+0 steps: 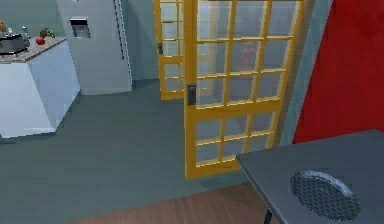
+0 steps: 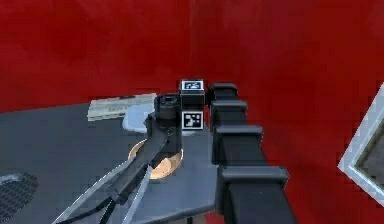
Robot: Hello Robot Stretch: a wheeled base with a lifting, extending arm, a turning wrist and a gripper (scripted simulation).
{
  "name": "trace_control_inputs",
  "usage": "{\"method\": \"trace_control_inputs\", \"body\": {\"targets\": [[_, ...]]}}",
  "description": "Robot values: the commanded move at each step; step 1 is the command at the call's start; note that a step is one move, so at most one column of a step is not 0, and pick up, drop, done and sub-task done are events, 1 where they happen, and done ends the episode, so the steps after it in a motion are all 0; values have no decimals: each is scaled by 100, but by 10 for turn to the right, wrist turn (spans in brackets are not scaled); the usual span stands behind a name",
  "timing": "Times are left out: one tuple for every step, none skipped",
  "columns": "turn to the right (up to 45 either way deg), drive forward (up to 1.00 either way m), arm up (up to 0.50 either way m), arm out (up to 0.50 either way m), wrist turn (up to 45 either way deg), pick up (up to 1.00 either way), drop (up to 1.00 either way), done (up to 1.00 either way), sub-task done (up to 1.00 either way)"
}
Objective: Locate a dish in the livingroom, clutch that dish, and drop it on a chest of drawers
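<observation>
Red wall [image 2: 80, 50] backs the whole workspace and also runs down the forward view's right. Yellow glass-paned doors [image 1: 235, 90] stand mid forward view, with a grey fridge [image 1: 95, 45] and a white counter [image 1: 35, 85] further off to the left. None of that matters for this step.

The dark grey table [image 2: 50, 140] is the work surface, set close to the red wall. The arm [image 2: 240, 150] reaches out over it, marker squares at its far end. On the table we note a pale flat book-like thing [image 2: 120, 106] by the wall and a round mesh thing [image 2: 15, 190] at the arm side view's lower left.

The gripper [image 2: 112, 188] sits left of the marker squares, fingers pointing down-left across the tabletop. The fingers are spread, not pressed together. With the dish lying right at the gripper, we cannot tell whether it holds anything.

The dish [image 2: 172, 163] is the small tan round thing flat on the table, partly hidden under the gripper's body. We judge the step in hand to be the grasp. To do it well we want a finger on either side of the rim, not riding on top, since a shallow dish likely slides on a smooth top. Then lift straight up before any base turn. Sweep neither the book-like thing nor the mesh thing.
</observation>
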Motion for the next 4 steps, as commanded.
{"method": "trace_control_inputs", "body": {"targets": [[0, 0, 0, 0, 450, 0, 0, 0, 0], [0, 0, 0, 0, 450, 0, 0, 0, 0], [0, 0, 0, 0, 120, 0, 0, 0, 0], [0, 0, -16, 0, 0, 0, 0, 0, 0]]}}
